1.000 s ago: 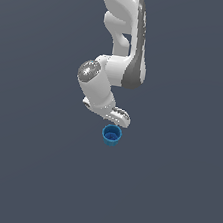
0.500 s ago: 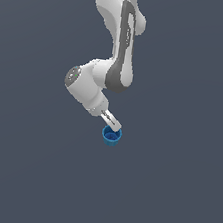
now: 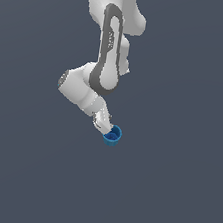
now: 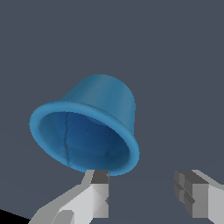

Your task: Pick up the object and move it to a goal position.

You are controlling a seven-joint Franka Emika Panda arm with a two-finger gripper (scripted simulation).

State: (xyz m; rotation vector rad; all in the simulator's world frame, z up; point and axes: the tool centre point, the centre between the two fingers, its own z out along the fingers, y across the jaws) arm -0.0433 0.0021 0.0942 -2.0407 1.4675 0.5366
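Your hand (image 4: 142, 192) has swung down beside the blue cup (image 3: 113, 135), fingers spread, one tip at its rim; nothing gripped yet.

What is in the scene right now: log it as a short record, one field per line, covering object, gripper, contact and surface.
object: blue cup, open rim facing the wrist camera
gripper: white gripper, jaws open, right at the cup's rim
contact: one fingertip at the rim's edge; no grasp, the cup is not between the fingers
arm: bent down toward the cup
surface: plain dark grey ground
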